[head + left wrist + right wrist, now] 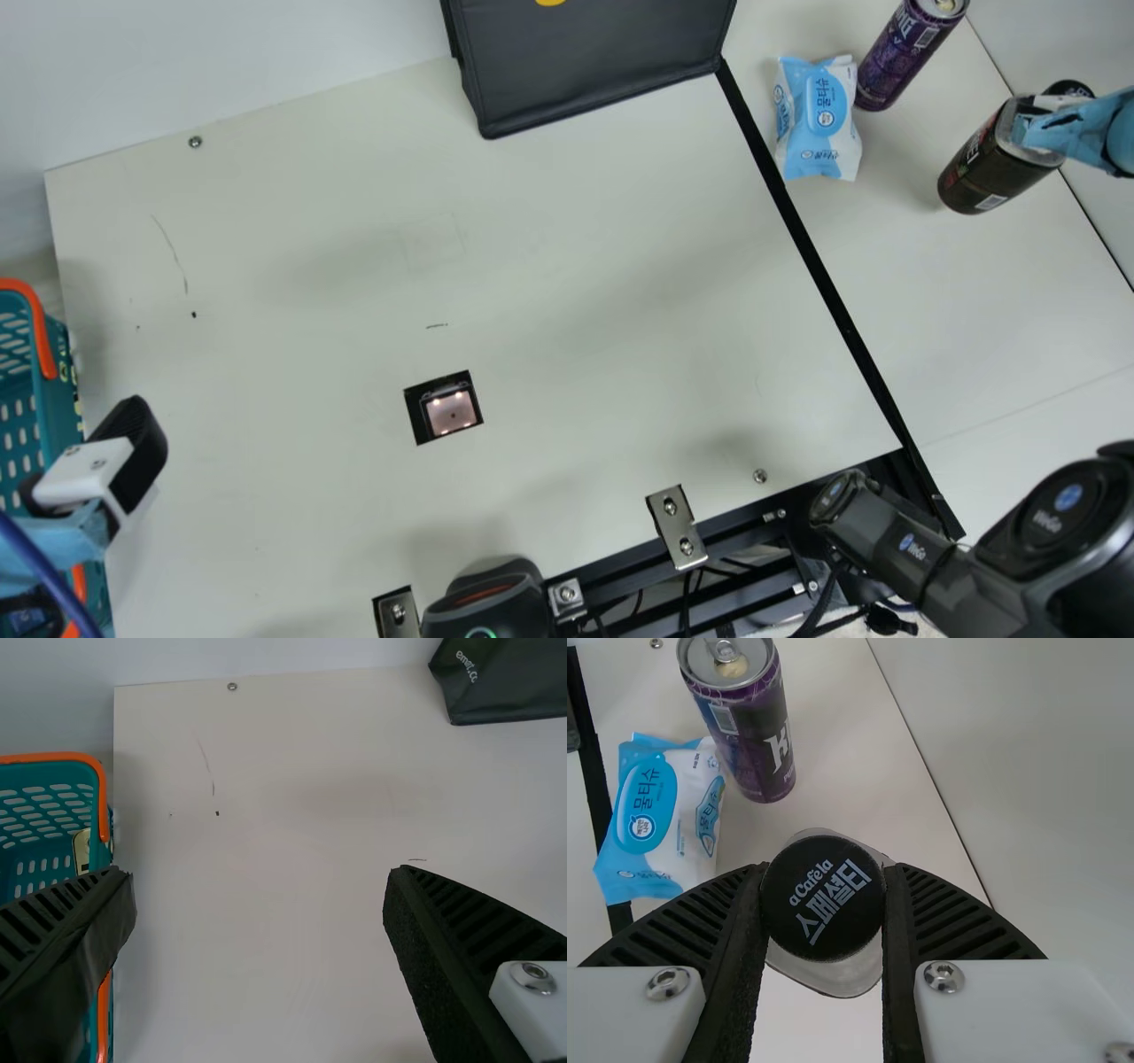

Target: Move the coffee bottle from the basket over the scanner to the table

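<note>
right tool [1054,104] is gripping the cap [822,897] of the coffee bottle [983,173], which is held above the tabletop [974,292] near a purple can [899,58]; left tool [86,470] is hanging wide open, empty.

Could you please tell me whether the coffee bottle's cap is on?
On: the right wrist view shows the black cap atop the coffee bottle, gripped by the right claw.

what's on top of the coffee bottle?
A black cap with white lettering, on top of the coffee bottle, clamped by the right hand. The sides of the cap where the hand presses are covered.
</note>
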Available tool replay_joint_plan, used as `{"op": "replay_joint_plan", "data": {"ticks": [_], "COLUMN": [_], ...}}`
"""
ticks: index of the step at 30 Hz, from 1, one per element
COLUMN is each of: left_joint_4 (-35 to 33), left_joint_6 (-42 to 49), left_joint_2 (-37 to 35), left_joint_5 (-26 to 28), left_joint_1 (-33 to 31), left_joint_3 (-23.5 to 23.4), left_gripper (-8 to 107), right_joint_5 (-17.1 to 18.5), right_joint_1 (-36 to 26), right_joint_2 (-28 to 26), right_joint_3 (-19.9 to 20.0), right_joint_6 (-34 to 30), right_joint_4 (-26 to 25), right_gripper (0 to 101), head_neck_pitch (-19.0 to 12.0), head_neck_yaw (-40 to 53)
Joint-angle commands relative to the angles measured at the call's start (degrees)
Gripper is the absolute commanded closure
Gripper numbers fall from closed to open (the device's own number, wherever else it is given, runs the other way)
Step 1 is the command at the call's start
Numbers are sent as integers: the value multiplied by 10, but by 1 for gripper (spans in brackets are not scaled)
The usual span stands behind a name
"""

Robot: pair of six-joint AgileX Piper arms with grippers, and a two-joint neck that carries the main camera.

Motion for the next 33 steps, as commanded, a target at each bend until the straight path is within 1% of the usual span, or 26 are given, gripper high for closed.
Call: {"op": "replay_joint_plan", "data": {"ticks": [1, 10, 23, 28, 33], "left_joint_4": [0, 0, 0, 0, 0], "left_joint_6": [0, 0, 0, 0, 0], "left_joint_2": [0, 0, 0, 0, 0], "left_joint_5": [0, 0, 0, 0, 0], "left_joint_1": [0, 0, 0, 0, 0], "left_joint_3": [0, 0, 0, 0, 0], "left_gripper": [9, 9, 9, 9, 9], "right_joint_5": [0, -5, -29, -39, -48], "right_joint_1": [4, 17, 20, 18, 18], "right_joint_2": [18, 71, 110, 120, 127], "right_joint_3": [-7, -34, -36, -35, -34], "right_joint_6": [-12, -83, -175, -197, -208], "right_joint_4": [7, 45, 103, 117, 120], "right_gripper": [101, 101, 101, 85, 68], "head_neck_pitch": [-17, -17, -17, -17, -17], "head_neck_yaw": [-1, -1, -1, -1, -1]}}
